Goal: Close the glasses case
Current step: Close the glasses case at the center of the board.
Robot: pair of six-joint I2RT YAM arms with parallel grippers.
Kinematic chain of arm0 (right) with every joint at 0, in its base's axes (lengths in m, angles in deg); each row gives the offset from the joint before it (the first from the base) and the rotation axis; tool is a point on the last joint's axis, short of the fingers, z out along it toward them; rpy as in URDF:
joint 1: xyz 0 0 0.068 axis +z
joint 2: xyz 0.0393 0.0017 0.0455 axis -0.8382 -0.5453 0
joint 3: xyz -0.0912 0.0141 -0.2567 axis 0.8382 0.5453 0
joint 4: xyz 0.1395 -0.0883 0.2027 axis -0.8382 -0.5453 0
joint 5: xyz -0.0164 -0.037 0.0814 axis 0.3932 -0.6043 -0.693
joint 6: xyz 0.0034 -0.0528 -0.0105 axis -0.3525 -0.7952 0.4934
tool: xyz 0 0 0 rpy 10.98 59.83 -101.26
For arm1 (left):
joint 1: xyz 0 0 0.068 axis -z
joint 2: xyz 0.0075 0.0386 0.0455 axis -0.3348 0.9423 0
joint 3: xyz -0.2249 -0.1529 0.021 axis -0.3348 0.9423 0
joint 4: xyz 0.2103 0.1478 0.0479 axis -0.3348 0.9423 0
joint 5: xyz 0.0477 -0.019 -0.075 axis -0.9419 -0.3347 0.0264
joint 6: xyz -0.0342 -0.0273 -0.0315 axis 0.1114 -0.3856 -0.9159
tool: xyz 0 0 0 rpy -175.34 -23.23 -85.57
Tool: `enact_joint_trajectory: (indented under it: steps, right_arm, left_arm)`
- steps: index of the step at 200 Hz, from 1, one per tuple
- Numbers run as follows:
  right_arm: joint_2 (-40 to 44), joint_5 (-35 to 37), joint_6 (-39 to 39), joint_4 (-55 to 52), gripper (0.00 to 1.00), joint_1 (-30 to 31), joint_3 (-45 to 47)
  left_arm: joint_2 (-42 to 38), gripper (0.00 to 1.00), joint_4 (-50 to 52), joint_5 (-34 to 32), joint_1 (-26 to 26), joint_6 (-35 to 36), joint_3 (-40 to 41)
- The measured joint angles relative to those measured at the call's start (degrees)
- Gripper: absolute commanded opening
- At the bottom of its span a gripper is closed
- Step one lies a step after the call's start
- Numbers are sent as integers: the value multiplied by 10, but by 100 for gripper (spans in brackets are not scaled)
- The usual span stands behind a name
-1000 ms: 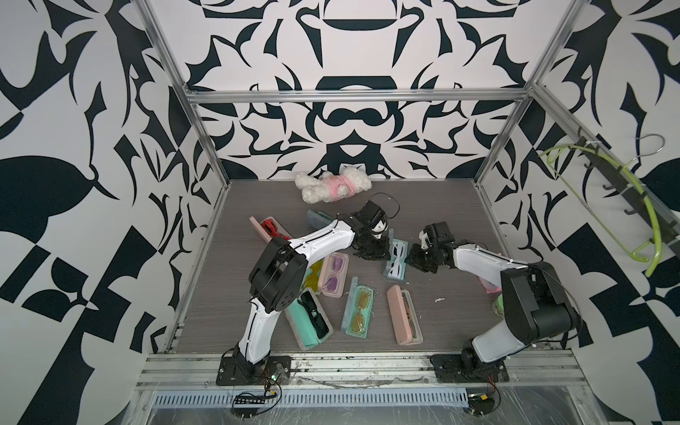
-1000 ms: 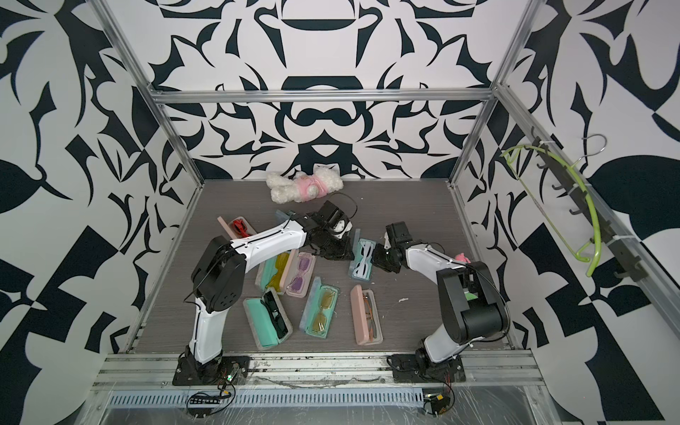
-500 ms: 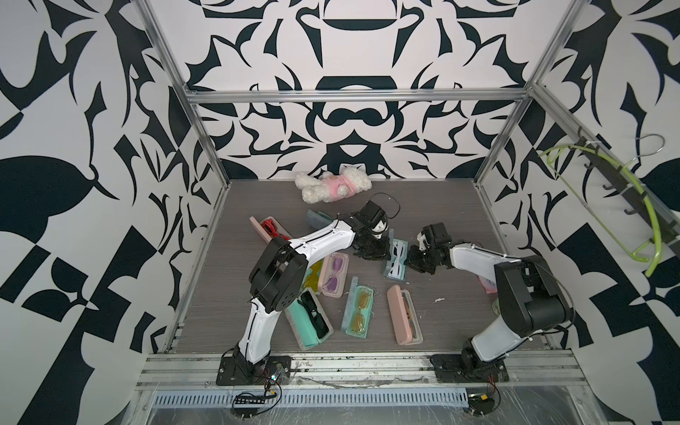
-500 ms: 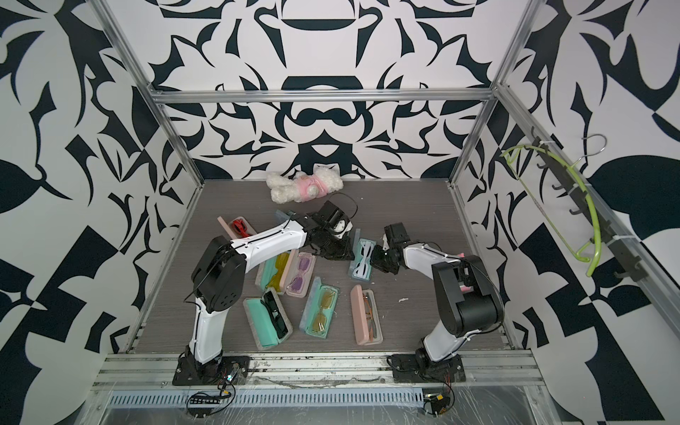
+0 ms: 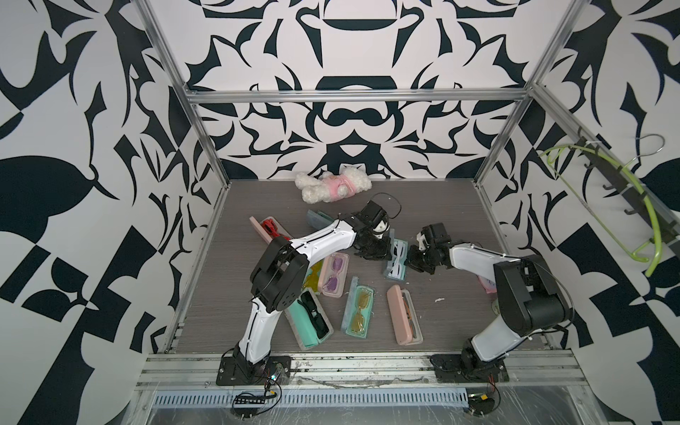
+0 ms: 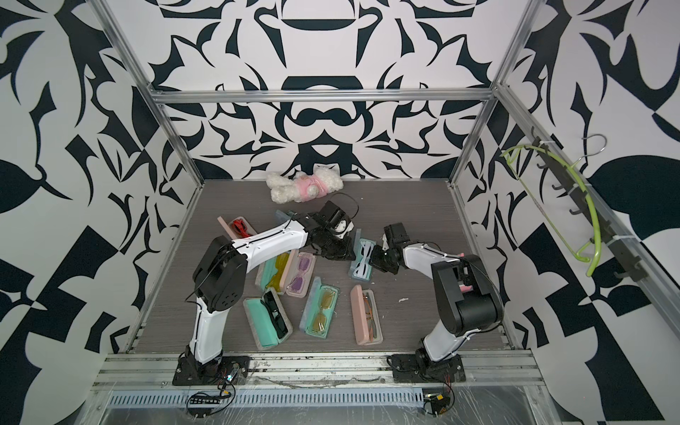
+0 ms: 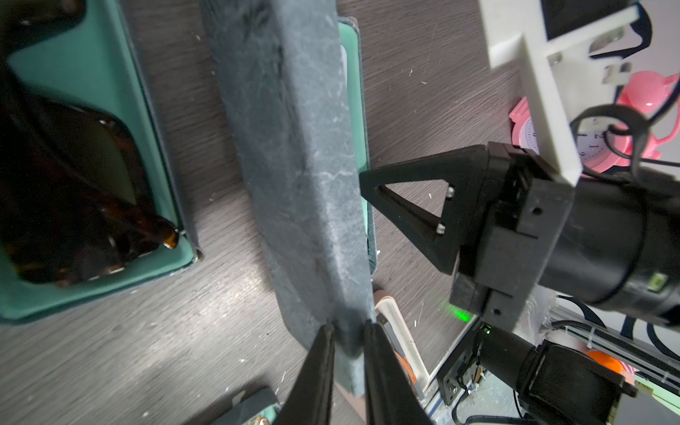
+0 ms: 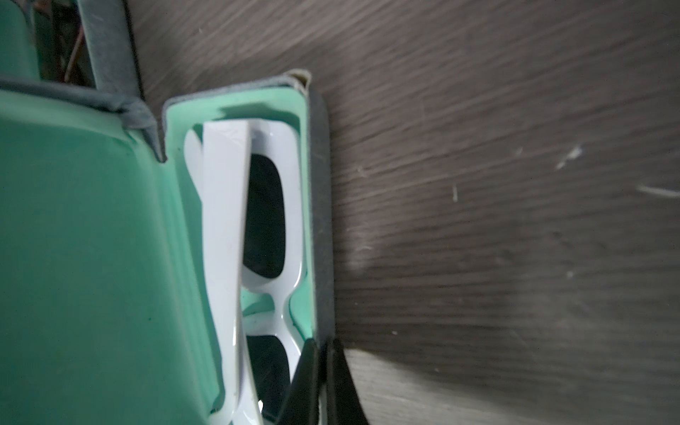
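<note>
The glasses case (image 5: 396, 262) (image 6: 362, 262) is grey outside and mint inside, and it lies open mid-table with white sunglasses (image 8: 257, 220) in its base. Its lid (image 7: 294, 165) stands raised on edge. My left gripper (image 7: 349, 331) (image 5: 383, 253) is shut on one end of the lid's free edge. On the opposite side, my right gripper (image 8: 321, 347) (image 5: 414, 257) is shut on the base's long grey rim (image 8: 319, 220). The lid's mint lining (image 8: 92, 257) fills one side of the right wrist view.
Several other open cases lie nearby: mint with dark glasses (image 5: 311, 320), grey with yellow glasses (image 5: 358, 311), pink (image 5: 403, 314), pink with purple glasses (image 5: 335, 274). A plush toy (image 5: 333, 187) lies at the back, a pink clock (image 7: 644, 110) behind the right arm.
My right gripper has closed its jaws onto the case's base rim after edging toward it. The left gripper keeps hold of the lid.
</note>
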Motion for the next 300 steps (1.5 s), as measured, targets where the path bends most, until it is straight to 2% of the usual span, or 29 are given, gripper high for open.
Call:
enact_joint_trajectory:
  steps: [300]
  right_arm:
    - [0, 0, -2, -1, 3, 0, 0]
  left_arm:
    - [8, 18, -7, 14, 3, 0, -5]
